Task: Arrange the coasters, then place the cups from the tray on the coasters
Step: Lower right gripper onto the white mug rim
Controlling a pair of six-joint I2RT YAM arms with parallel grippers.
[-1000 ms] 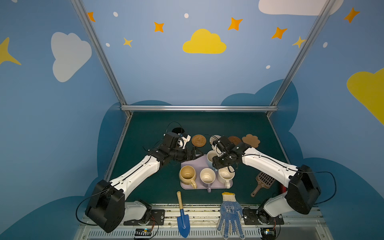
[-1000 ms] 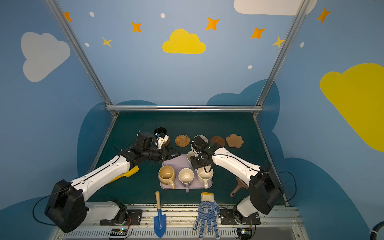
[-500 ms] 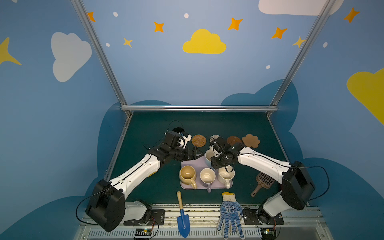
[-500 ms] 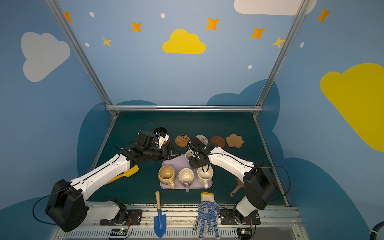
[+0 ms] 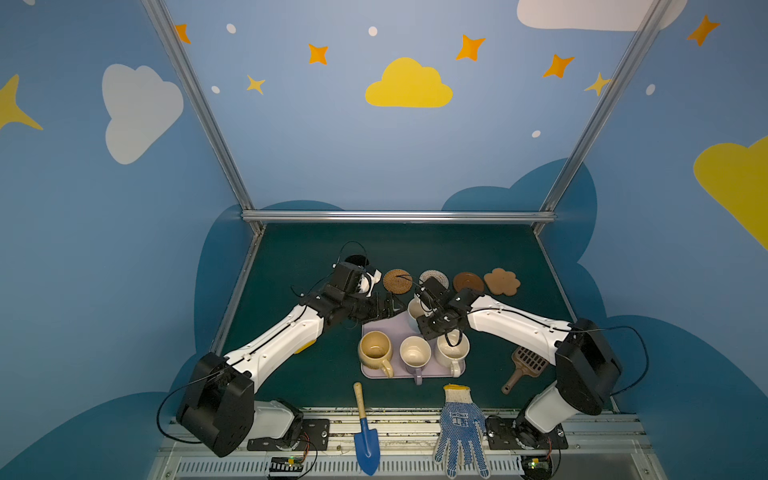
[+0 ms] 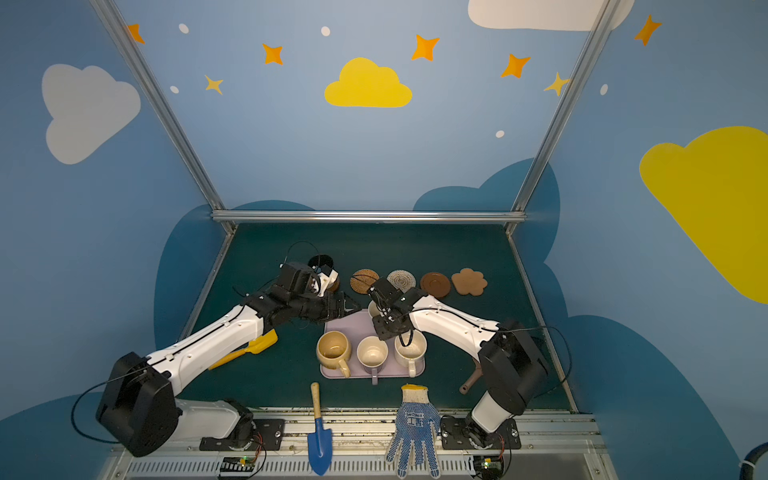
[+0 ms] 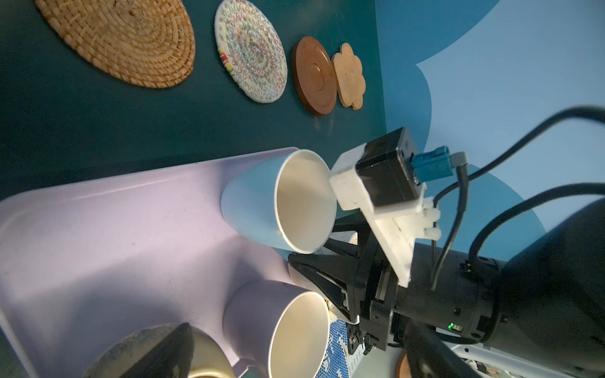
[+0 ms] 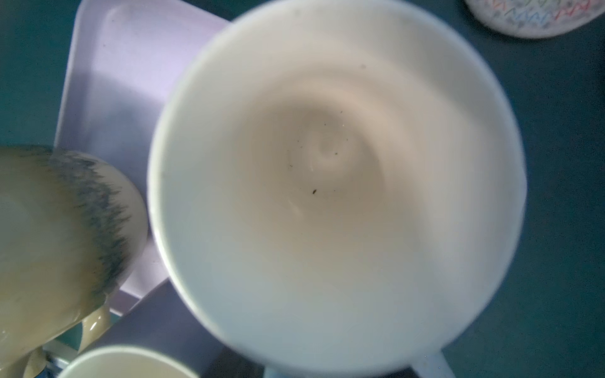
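The lavender tray (image 5: 376, 330) holds a tan-yellow cup (image 5: 375, 351), a lavender cup (image 5: 414, 355), a speckled cream cup (image 5: 452, 351) and, behind them, a light blue cup (image 5: 412, 309) (image 7: 262, 203). My right gripper (image 5: 426, 316) sits low over the blue cup's handle side. The cup's inside (image 8: 327, 157) fills the right wrist view and no fingers show there. My left gripper (image 5: 390, 305) hangs open at the tray's back left corner, holding nothing. Behind the tray lie the orange rattan (image 5: 397, 280), pale woven (image 5: 434, 276), dark-brown (image 5: 468, 282) and cloud-shaped (image 5: 501, 281) coasters. A black cup (image 5: 356, 262) stands far left.
A blue trowel (image 5: 365, 436) and a dotted glove (image 5: 459, 432) lie at the front edge. A brown scoop (image 5: 525, 368) rests right of the tray, and a yellow spatula (image 6: 249, 351) lies under the left arm. Metal frame posts border the mat.
My right gripper has crept a little to the left and down onto the light blue cup. The left arm has barely moved.
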